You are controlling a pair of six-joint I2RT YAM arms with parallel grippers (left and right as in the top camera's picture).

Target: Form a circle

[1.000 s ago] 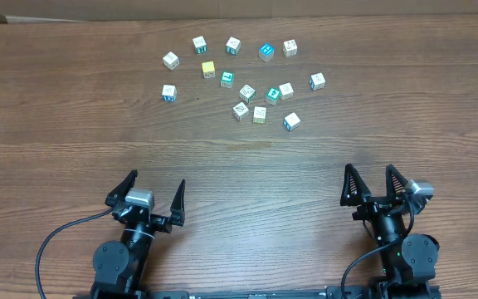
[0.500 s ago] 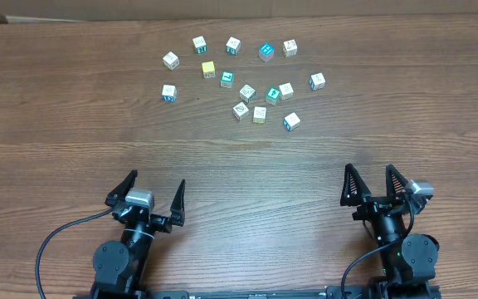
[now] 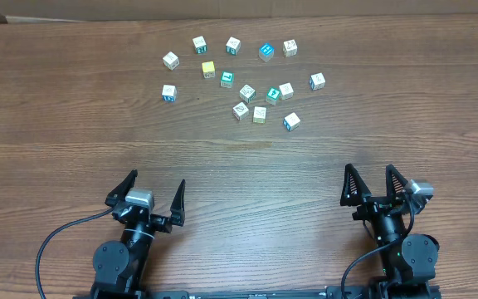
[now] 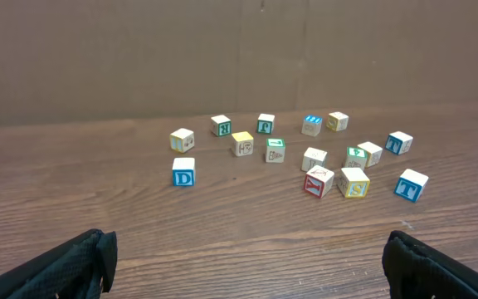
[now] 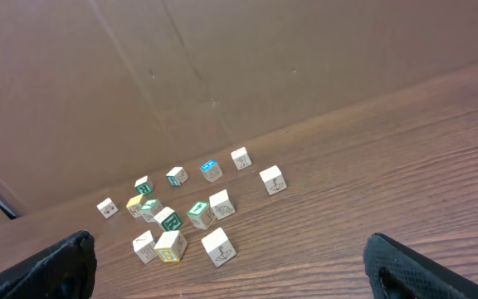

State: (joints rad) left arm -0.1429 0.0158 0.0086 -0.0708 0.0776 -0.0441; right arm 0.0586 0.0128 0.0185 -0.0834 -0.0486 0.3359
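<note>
From overhead, the lettered blocks (image 3: 239, 79) lie scattered at the far side of the table (image 3: 56, 124), well apart from the left gripper (image 3: 158, 177) and right gripper (image 3: 369, 167), both spread wide and empty at the near edge (the first pick, I judge, is not yet begun). Through the left wrist camera the D block (image 4: 183, 171) sits at the group's left, a fair first reach. Through the right wrist camera several blocks crowd the middle, so the next move calls for carrying those outward.

Dark wood-grain table (image 3: 73, 124) — plain brown cardboard wall (image 4: 222, 58) behind, evenly lit.
</note>
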